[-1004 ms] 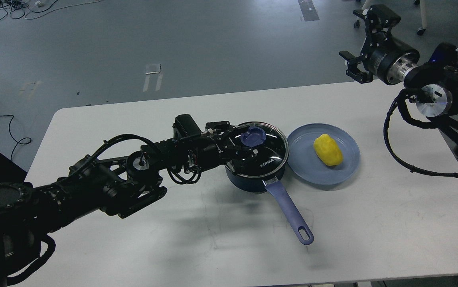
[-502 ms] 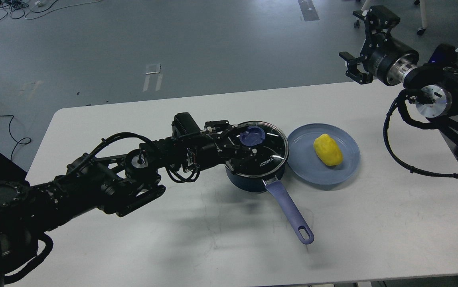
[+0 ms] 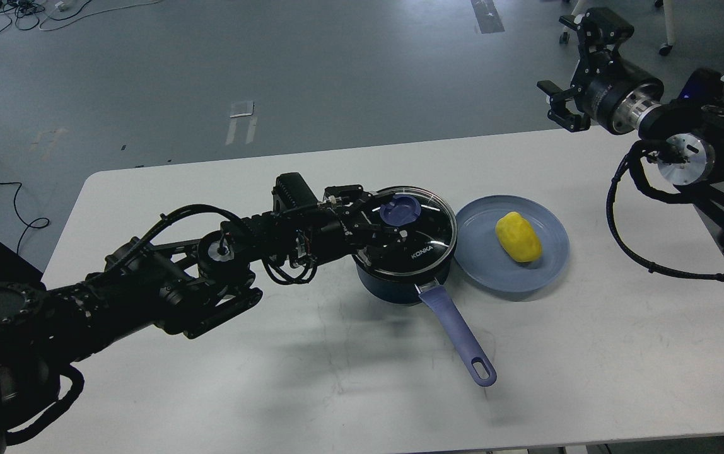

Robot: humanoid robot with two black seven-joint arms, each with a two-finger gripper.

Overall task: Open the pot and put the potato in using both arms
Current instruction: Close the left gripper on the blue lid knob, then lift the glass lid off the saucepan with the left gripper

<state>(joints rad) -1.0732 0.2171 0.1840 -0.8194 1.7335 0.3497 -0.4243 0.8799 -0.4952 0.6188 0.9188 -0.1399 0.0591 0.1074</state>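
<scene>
A dark blue pot (image 3: 400, 287) with a long blue handle (image 3: 460, 337) stands mid-table. Its glass lid (image 3: 425, 236) has a blue knob (image 3: 399, 210). My left gripper (image 3: 393, 221) is shut on the knob and holds the lid slightly raised and tilted above the pot's rim. A yellow potato (image 3: 518, 236) lies on a blue plate (image 3: 482, 265) just right of the pot. My right gripper (image 3: 567, 69) is open and empty, high above the table's far right edge, well away from the potato.
The white table (image 3: 589, 353) has free room in front and to the left. Its far edge runs behind the pot. Cables lie on the grey floor (image 3: 15, 189) beyond the table.
My left gripper has lifted the lid a little, straight up. The right arm has barely moved.
</scene>
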